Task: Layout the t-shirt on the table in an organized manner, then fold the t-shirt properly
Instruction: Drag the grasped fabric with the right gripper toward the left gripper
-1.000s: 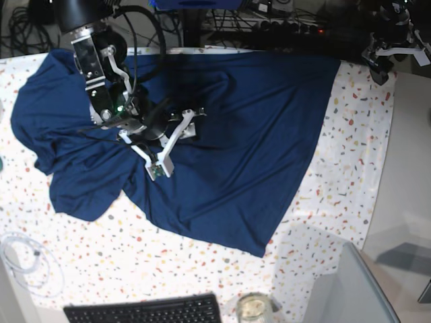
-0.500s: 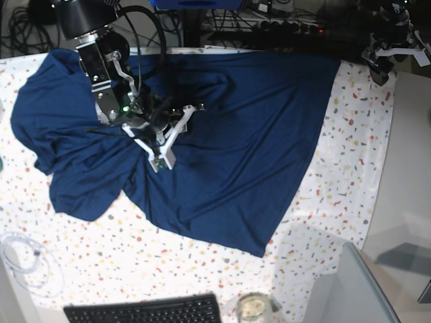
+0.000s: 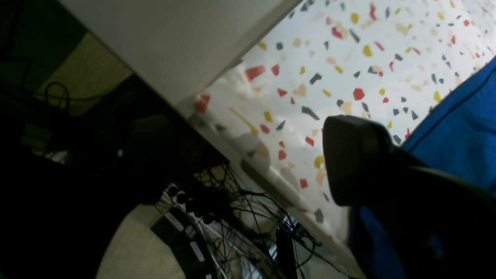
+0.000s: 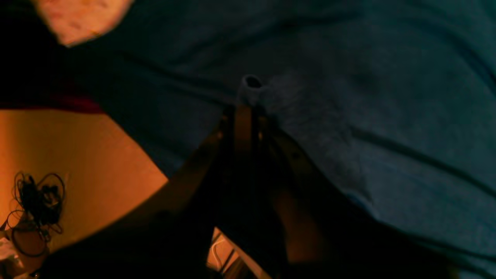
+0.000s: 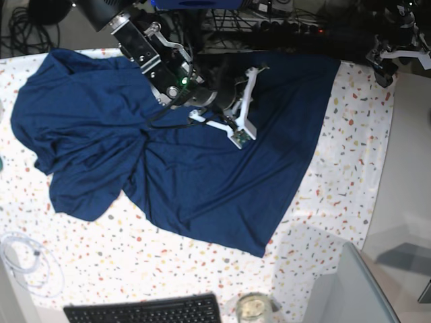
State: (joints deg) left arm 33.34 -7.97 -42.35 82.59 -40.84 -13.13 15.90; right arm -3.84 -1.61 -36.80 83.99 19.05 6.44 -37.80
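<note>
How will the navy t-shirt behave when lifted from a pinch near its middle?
Probably floppy: the t-shirt lies in soft folds and creases radiate from where the right gripper is shut on it. It likely drapes and drags across the table rather than lifting flat.

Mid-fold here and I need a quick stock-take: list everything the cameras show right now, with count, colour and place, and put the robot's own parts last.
t-shirt: one, dark navy, rumpled across the table's middle and left.
table: one, white with coloured flecks, under everything.
keyboard: one, black, bottom edge.
cable: one, white, coiled at bottom left.
glass: one, clear, bottom edge beside the keyboard.
cables: a dark tangle behind the table's far edge.
right gripper: one, shut on a pinch of shirt near the middle.
left gripper: one, open, off the shirt at the table's top right corner.
</note>
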